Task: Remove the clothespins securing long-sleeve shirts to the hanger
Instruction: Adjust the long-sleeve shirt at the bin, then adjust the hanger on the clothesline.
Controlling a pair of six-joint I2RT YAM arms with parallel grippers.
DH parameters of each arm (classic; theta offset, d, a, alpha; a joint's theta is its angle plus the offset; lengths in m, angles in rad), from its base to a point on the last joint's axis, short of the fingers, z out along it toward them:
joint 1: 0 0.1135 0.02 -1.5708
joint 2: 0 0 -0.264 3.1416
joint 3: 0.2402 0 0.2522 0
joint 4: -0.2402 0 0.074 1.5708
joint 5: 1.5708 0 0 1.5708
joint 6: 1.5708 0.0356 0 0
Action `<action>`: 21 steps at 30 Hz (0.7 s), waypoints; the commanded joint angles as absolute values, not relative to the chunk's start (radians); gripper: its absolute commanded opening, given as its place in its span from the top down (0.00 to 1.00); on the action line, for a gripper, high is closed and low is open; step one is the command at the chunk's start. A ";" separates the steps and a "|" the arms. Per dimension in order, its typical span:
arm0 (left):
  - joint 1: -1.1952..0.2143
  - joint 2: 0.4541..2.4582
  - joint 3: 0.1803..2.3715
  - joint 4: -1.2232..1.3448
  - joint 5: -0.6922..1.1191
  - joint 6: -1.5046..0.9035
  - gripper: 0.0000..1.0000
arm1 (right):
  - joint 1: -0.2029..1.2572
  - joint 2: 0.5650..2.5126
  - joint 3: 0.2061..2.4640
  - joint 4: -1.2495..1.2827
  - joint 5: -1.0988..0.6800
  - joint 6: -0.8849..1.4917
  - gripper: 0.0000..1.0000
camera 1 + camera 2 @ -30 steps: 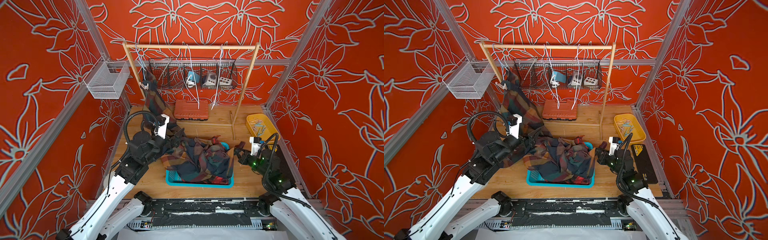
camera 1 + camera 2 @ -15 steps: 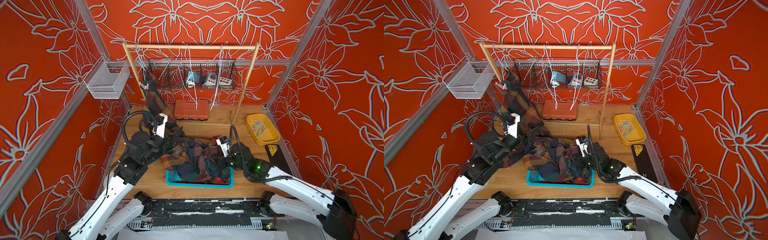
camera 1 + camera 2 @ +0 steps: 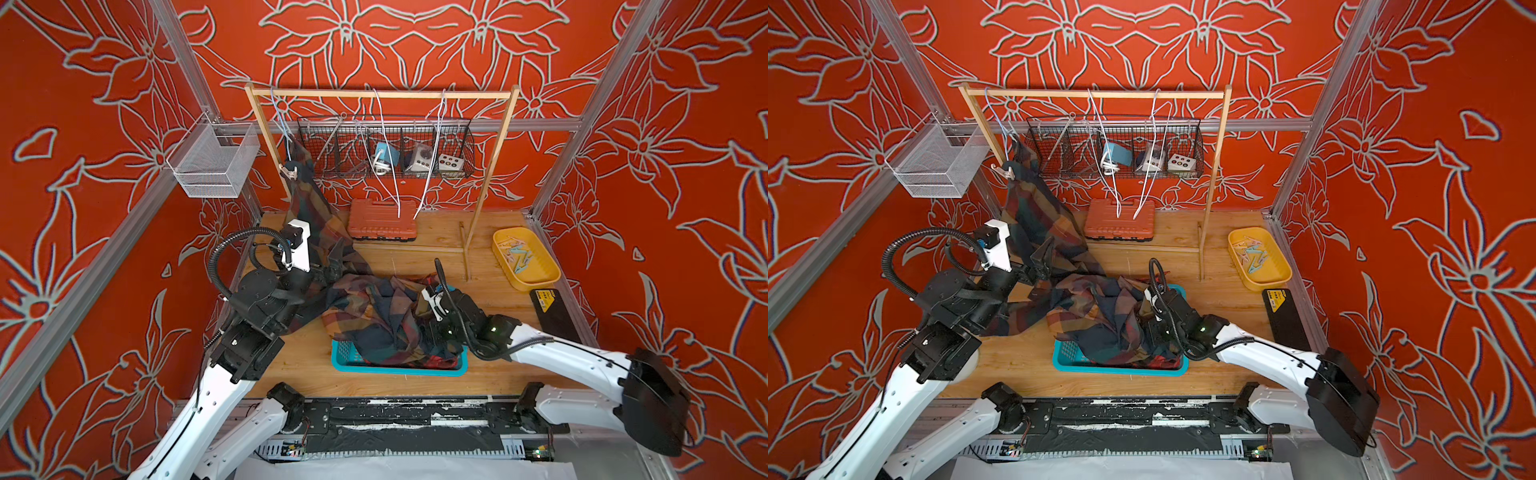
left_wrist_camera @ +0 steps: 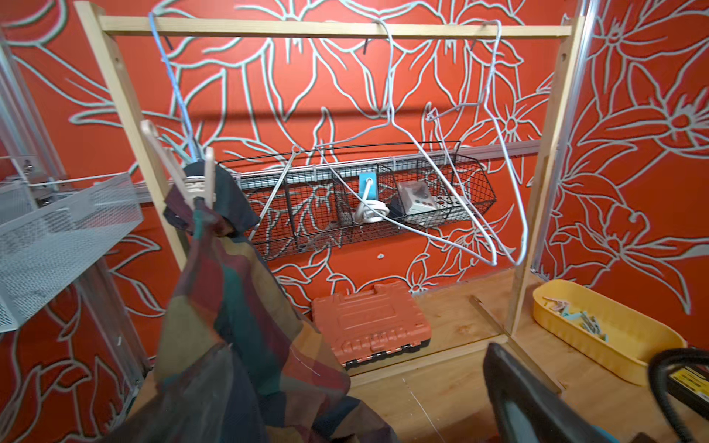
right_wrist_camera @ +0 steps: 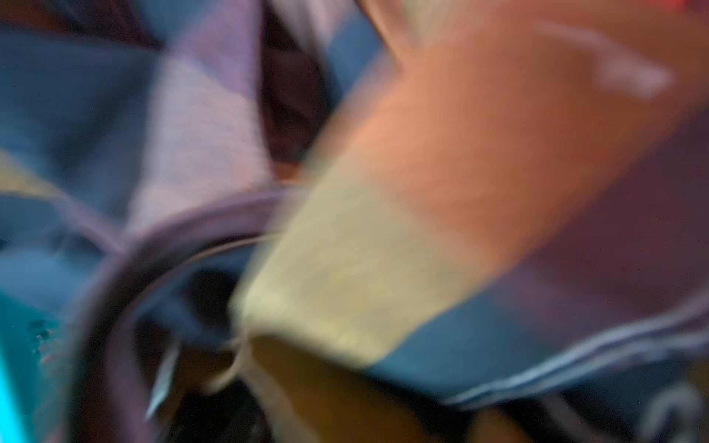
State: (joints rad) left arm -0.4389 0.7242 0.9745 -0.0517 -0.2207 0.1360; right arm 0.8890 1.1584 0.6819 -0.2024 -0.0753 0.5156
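Observation:
One plaid long-sleeve shirt hangs from a wire hanger at the left end of the wooden rack. Pale pink clothespins pinch it to the hanger. My left gripper is open beside the shirt's lower part; both dark fingers show, the left one in front of the fabric. More shirts lie heaped in a teal basket. My right gripper is sunk into this heap, its jaws hidden; its wrist view is blurred cloth.
A yellow tray with loose clothespins sits at the right. Two bare wire hangers hang mid-rack. An orange tool case lies under the rack, a black wire basket behind, a mesh basket on the left wall.
The right arm has swung from near the yellow tray leftward to the basket, and its gripper has gone down into the shirt heap. The left arm has shifted to the left.

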 commanded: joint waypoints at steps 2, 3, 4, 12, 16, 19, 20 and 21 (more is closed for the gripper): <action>-0.412 0.709 0.980 0.023 -0.326 0.115 0.02 | 0.892 1.020 0.798 -0.353 0.040 0.430 0.46; -0.402 0.705 0.977 0.034 -0.336 0.106 0.02 | 0.898 0.997 0.825 -0.373 0.055 0.415 0.45; -0.391 0.700 0.977 0.042 -0.343 0.096 0.02 | 0.906 0.986 0.852 -0.387 0.069 0.401 0.44; -0.294 0.698 1.013 0.019 -0.340 0.037 0.02 | 1.033 1.089 1.138 -0.417 0.155 0.263 0.41; -0.256 0.758 1.075 -0.031 -0.353 0.031 0.02 | 1.032 1.150 1.221 -0.398 0.115 0.248 0.39; -0.220 0.842 1.134 -0.079 -0.339 0.018 0.02 | 1.032 1.183 1.260 -0.388 0.062 0.251 0.37; -0.206 0.871 1.149 -0.093 -0.323 0.011 0.02 | 1.032 1.189 1.262 -0.381 0.050 0.254 0.36; -0.196 0.896 1.156 -0.096 -0.304 0.007 0.02 | 1.032 1.190 1.262 -0.374 0.040 0.257 0.36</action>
State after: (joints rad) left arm -0.2222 0.8337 1.1297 -0.0444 -0.3340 0.0341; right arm 1.0302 1.1851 1.2354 -0.3817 0.0841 0.2741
